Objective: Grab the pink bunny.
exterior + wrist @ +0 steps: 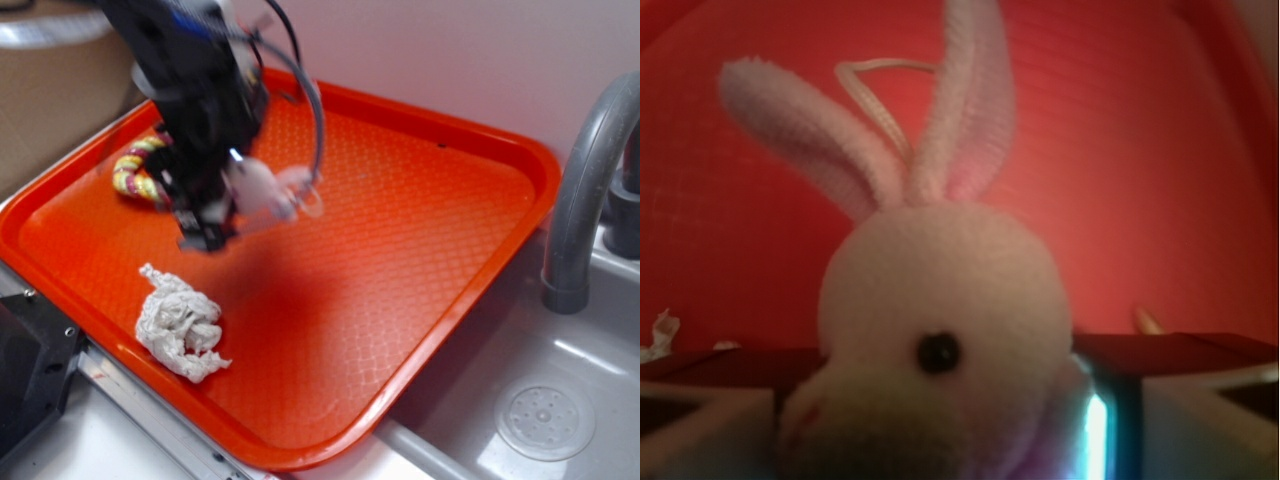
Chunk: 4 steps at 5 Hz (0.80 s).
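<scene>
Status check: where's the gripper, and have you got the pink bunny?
Gripper shut on pink bunny, over the orange tray. Paper wad and braided rope lie apart, nothing in the way.

I see my arm [205,110] motion-blurred, soft shadow on the orange tray [400,230]; wrist view dim, bunny [945,330] soft-focused.

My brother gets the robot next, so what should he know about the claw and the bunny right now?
Claw: shut on the bunny, seemingly held just above the tray.
Wrist view: the bunny's head fills the frame between the claw's fingers, ears pointing up.
Paper wad and rope lie on the tray, untouched.
Done: the grab.
Left: probably only keeping a firm hold.
</scene>
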Available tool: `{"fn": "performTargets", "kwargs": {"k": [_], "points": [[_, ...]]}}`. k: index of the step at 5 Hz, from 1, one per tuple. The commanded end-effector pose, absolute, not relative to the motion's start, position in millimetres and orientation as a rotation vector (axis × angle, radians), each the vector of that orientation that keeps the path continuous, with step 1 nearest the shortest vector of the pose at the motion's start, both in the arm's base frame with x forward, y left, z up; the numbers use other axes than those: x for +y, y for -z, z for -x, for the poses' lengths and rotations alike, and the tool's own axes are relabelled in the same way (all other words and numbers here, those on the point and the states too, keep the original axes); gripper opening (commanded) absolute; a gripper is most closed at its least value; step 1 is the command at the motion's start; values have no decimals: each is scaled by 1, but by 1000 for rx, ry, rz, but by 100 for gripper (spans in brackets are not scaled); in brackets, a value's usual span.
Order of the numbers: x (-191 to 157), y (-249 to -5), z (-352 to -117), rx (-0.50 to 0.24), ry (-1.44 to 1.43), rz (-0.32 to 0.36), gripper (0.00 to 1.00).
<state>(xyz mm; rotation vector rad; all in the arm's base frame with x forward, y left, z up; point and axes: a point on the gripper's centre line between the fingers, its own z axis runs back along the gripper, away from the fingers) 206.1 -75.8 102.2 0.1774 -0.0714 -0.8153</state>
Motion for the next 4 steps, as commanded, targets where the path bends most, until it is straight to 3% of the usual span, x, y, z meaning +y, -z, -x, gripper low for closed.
{"fn": "performTargets", "kwargs": {"k": [1, 2, 3, 4], "points": [[-47, -180, -183, -52, 329, -135, 0], [-31, -207, -176, -50, 76, -51, 0], [-32, -220, -171, -77, -174, -34, 0], [-43, -210, -176, -69, -282, -55, 0]]}}
